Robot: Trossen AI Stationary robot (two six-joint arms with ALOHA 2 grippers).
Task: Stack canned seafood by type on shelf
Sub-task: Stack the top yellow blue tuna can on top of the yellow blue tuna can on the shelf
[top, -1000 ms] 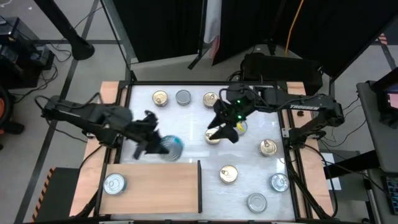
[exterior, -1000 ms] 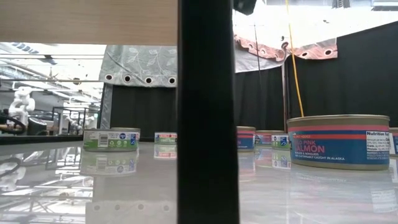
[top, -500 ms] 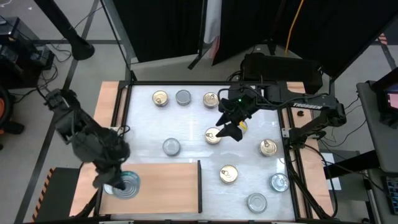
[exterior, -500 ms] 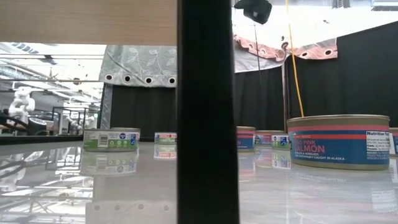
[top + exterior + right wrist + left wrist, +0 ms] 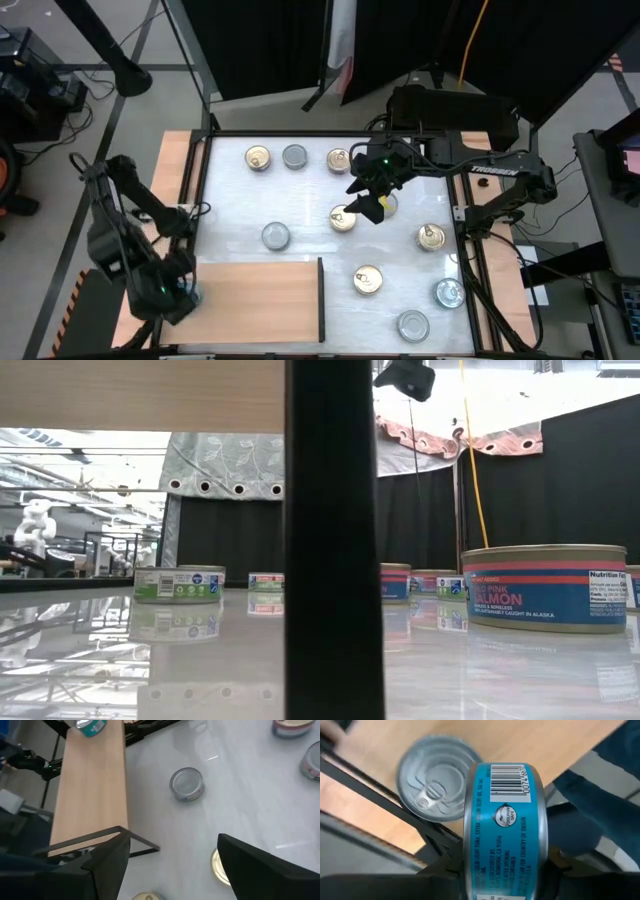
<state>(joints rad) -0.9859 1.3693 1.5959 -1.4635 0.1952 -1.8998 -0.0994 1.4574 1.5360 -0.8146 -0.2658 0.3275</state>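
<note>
left wrist view: the left claw (image 5: 505, 885) grips a blue tin (image 5: 504, 827) on edge, its flat faces sideways, with a silver tin (image 5: 436, 784) on the shelf (image 5: 530, 742) just beyond it. the right claw (image 5: 362, 203) hangs open over a gold tin (image 5: 342, 219). nine more tins lie on the table.

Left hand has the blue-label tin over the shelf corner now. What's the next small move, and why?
Probably lower the left hand a little, lining the blue-label tin up over the silver pull-tab tin already lying on the shelf. The held tin sits gripped on its edge, off to one side of that tin, so it looks unready to release. The right hand hovers open over the white tabletop.
</note>
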